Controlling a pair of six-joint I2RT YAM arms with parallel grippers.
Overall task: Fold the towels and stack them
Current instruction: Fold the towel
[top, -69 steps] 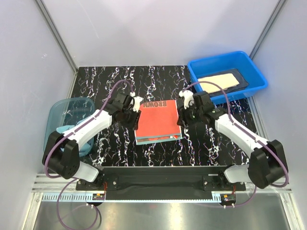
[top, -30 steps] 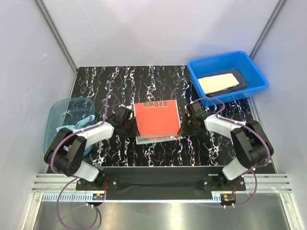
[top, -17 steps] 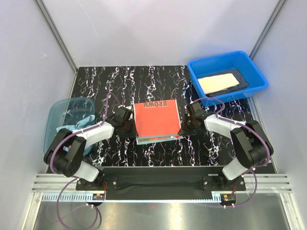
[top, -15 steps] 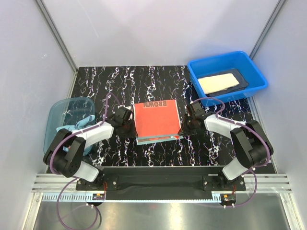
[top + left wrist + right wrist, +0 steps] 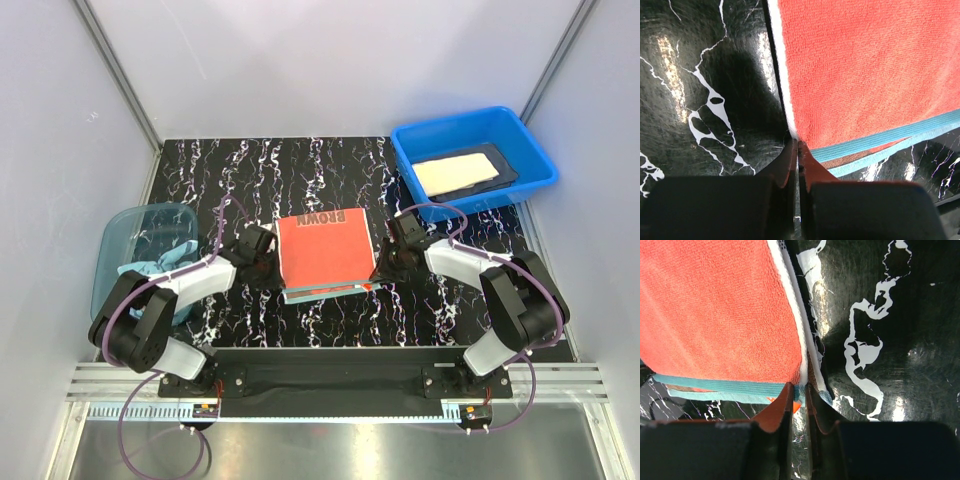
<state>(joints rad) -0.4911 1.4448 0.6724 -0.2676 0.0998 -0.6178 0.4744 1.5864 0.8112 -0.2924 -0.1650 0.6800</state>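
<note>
Gripping the folded red towel's (image 5: 325, 250) near right corner at mid-bench with the right pincer (image 5: 797, 390), pressing the left pincer (image 5: 797, 145) closed tight at its near left corner. Seemingly nearing halfway: showing a pale yellow towel (image 5: 455, 173) on a dark towel (image 5: 508, 168) in the blue bin (image 5: 450, 120), leaving a light teal towel (image 5: 150, 270) crumpled in the tub (image 5: 130, 220).

From above, the red towel (image 5: 325, 250) hides most of its own lower folds, only a brown and red band between two teal strips showing at the near edge, and the tips of the left end effector (image 5: 268, 262) and right end effector (image 5: 379, 270) are too small to read. In the left wrist view the towel runs off the top and right edges; whether cloth lies between the pressed fingers (image 5: 790, 165) cannot be told. The pale yellow towel (image 5: 455, 172) covers most of a dark towel (image 5: 507, 168); the left arm (image 5: 190, 278) hides part of the light teal towel (image 5: 140, 268).
</note>
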